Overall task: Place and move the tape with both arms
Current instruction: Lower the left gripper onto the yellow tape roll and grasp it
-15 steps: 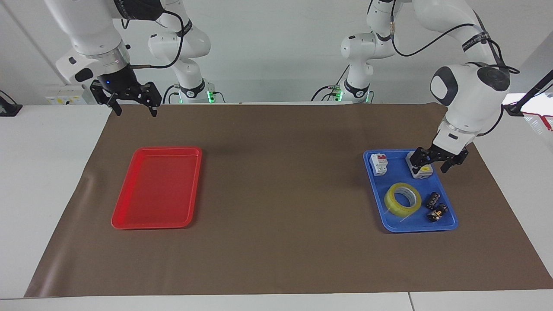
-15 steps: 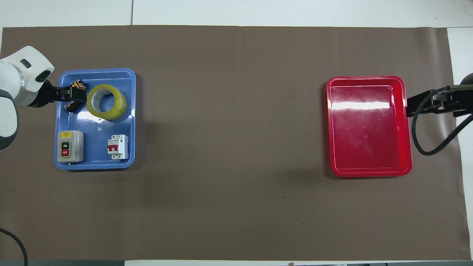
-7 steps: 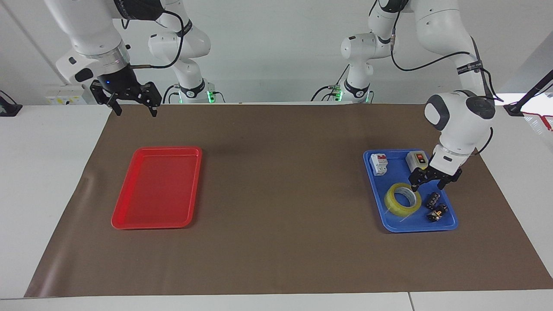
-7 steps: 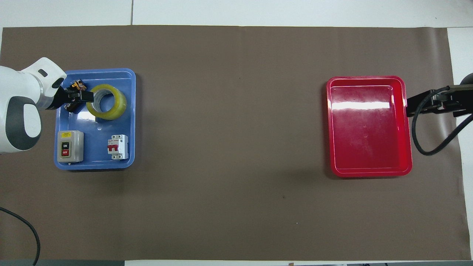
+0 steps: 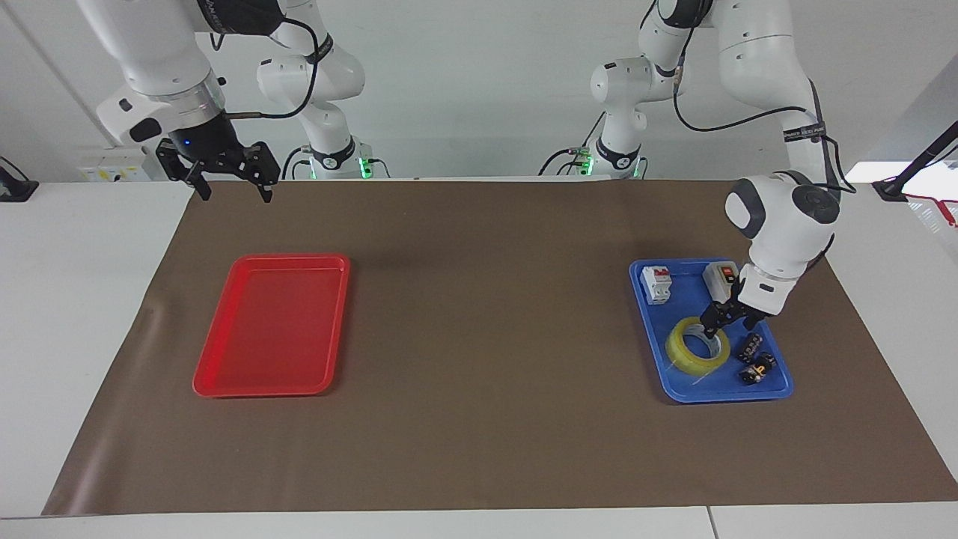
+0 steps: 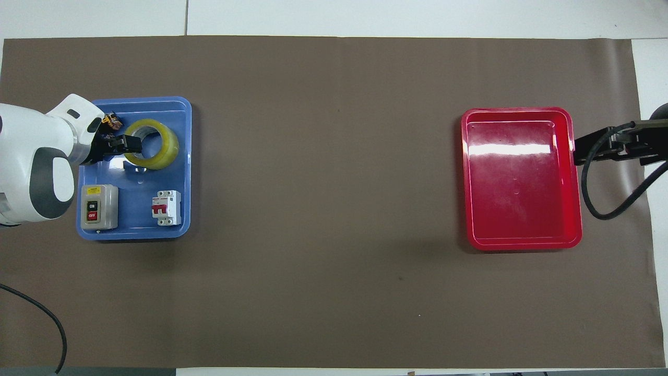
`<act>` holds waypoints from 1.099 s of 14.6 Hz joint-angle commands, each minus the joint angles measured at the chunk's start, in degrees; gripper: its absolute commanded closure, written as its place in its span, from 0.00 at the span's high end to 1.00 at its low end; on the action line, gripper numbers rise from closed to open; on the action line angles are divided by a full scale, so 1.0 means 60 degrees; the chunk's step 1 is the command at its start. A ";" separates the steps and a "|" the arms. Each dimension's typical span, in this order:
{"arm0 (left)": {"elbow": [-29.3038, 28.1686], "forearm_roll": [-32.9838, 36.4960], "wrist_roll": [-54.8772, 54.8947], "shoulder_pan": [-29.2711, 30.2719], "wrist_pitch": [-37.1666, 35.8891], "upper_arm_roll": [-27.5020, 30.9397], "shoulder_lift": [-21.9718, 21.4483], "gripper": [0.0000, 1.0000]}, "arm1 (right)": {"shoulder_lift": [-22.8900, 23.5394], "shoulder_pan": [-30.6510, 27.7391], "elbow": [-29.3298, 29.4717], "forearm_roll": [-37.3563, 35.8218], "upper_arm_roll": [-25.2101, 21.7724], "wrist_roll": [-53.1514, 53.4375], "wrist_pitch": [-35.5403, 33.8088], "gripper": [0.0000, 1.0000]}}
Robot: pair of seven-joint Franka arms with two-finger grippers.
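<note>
Right black two-finger gripper [image 5: 230, 187] waits, fingers spread, empty, over brown mat edge; flat red plastic tray [image 5: 273, 323] farther out. Left black two-finger gripper [image 5: 724, 323] open, straddling rim of translucent yellow tape roll [image 5: 697, 343] in blue tray [image 5: 677, 389], grip not closed

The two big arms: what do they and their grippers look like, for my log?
Both are glossy white, rounded, jointed arms. The left arm has dark grey round joint caps and a black cable strapped along it. The right arm has a silver wrist ring and a black cable. The left gripper and the right gripper are black, two-fingered.
</note>
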 commanded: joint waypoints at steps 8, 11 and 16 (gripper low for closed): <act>-0.0327 0.0190 -0.1332 -0.0214 0.0593 0.0014 -0.0079 0.17 | 0.0075 -0.0086 0.0137 0.0021 0.0060 -0.0022 0.0010 1.00; -0.0312 0.0190 -0.1393 -0.0214 0.0535 0.0014 -0.0079 0.00 | 0.0060 -0.0042 0.0123 0.0021 0.0060 0.0007 -0.0005 1.00; 0.0359 0.0190 -0.1348 -0.0214 -0.0997 0.0014 -0.0736 0.00 | 0.0060 -0.0057 0.0123 0.0035 0.0059 0.0007 0.0010 1.00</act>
